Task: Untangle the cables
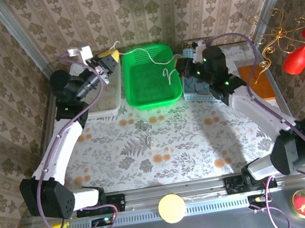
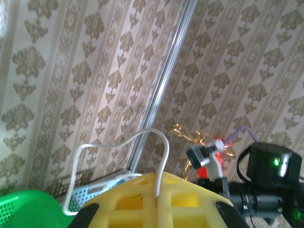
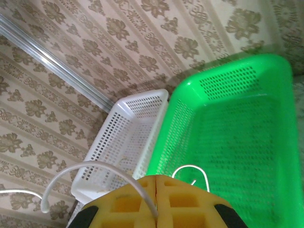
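A pale cream cable (image 1: 142, 50) hangs in the air over the green basket (image 1: 153, 101), strung between both grippers. My left gripper (image 1: 110, 56) is raised at the basket's back left corner. In the left wrist view its yellow pads (image 2: 190, 199) are shut on the cable (image 2: 164, 156), which arches up and away to the left. My right gripper (image 1: 182, 67) hovers at the basket's right rim. Its pads (image 3: 190, 202) are shut on the same cable (image 3: 90, 167), and a small loop (image 3: 190, 168) dangles over the basket floor.
A white basket (image 1: 108, 97) stands left of the green one and a pale blue basket (image 1: 198, 93) to its right. A red ornament (image 1: 299, 55) on a gold stand hangs at the far right. Patterned walls close in behind and beside the table.
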### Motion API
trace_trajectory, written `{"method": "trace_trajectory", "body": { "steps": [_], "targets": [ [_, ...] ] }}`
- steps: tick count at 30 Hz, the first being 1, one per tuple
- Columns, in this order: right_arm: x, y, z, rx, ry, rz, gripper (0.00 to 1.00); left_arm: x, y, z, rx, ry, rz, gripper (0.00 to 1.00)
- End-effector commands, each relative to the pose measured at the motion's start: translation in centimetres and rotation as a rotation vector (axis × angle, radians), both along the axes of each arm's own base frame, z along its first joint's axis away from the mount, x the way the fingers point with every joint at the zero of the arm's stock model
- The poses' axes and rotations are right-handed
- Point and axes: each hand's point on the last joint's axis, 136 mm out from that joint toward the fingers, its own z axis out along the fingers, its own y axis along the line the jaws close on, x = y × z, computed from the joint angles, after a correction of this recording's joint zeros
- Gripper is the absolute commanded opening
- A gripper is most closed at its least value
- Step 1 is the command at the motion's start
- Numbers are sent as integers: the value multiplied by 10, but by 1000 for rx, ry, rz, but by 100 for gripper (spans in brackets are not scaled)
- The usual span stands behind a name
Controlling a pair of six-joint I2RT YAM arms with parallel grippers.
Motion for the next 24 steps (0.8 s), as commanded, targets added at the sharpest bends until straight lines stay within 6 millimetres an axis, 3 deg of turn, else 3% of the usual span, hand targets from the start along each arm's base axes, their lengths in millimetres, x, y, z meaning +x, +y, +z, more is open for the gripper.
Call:
{"method": "trace_trajectory", "body": {
  "steps": [1,4,11,13,19,24],
  "targets": [
    [26,19,4,50,7,34,0,8,-4,-36,40,70,24,21],
    [50,27,0,50,18,31,0,9,-4,-73,76,146,40,44],
    [76,38,-7,31,43,38,0,-5,12,-146,159,275,122,79],
    [80,39,-10,23,51,38,0,-12,18,-158,173,296,145,99],
    [90,44,-35,-1,102,48,0,-33,30,-178,203,346,183,100],
    [96,51,-69,-28,163,54,0,-46,39,-185,214,372,214,100]
  ]
}}
